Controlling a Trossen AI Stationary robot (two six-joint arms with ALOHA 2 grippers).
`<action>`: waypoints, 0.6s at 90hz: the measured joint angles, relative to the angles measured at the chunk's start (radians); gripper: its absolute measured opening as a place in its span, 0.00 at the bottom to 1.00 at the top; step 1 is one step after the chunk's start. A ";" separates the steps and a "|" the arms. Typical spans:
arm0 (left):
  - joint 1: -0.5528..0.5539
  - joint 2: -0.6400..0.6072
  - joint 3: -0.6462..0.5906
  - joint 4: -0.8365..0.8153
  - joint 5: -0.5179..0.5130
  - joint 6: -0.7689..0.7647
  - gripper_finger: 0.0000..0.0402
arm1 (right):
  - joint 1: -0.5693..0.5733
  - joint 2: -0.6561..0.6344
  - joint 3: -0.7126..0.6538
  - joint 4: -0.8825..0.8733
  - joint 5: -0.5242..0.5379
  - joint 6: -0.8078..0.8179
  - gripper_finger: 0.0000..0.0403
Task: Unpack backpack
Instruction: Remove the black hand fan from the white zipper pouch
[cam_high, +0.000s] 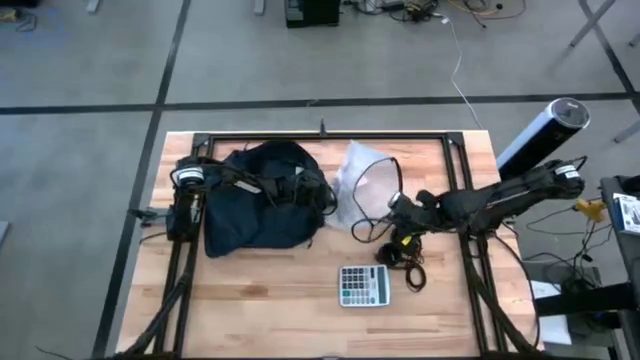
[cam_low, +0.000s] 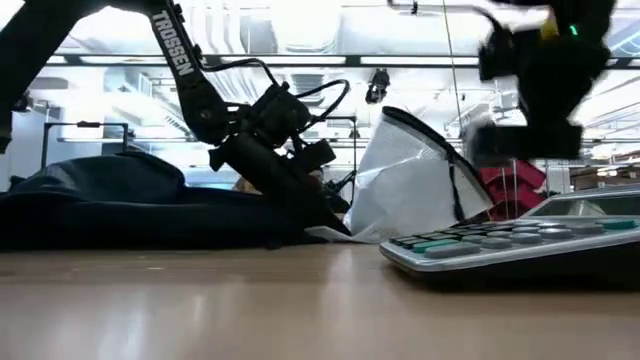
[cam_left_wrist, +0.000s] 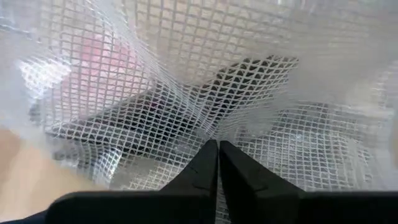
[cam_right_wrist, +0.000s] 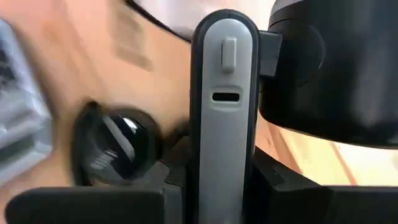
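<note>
The left end effector (cam_left_wrist: 217, 163), its fingers pressed together on the mesh pouch (cam_high: 362, 178), reaches out of the backpack (cam_high: 262, 200), probably to draw the pouch clear. The backpack lies flat on the worktop's (cam_high: 270, 300) left part. The right end effector (cam_high: 405, 240) clamps the headphones (cam_right_wrist: 224, 118) near the calculator (cam_high: 364, 285), seemingly to set them down.

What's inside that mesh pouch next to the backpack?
Through the mesh pouch, the left wrist view shows only blurred dark and pinkish shapes; nothing identifiable. The left gripper pinches its edge.

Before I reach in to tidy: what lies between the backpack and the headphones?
In the high view, the mesh pouch lies between the backpack and the headphones.
</note>
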 joint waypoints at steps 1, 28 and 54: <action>-0.002 -0.001 0.000 -0.005 0.009 0.001 0.01 | 0.002 0.003 -0.008 0.005 -0.001 0.000 0.16; -0.068 -0.009 0.001 -0.085 0.117 0.008 0.01 | 0.009 0.041 -0.158 0.057 -0.026 -0.006 0.17; -0.075 -0.066 -0.003 -0.161 0.106 0.026 0.01 | 0.018 0.029 -0.168 0.072 -0.162 -0.019 0.25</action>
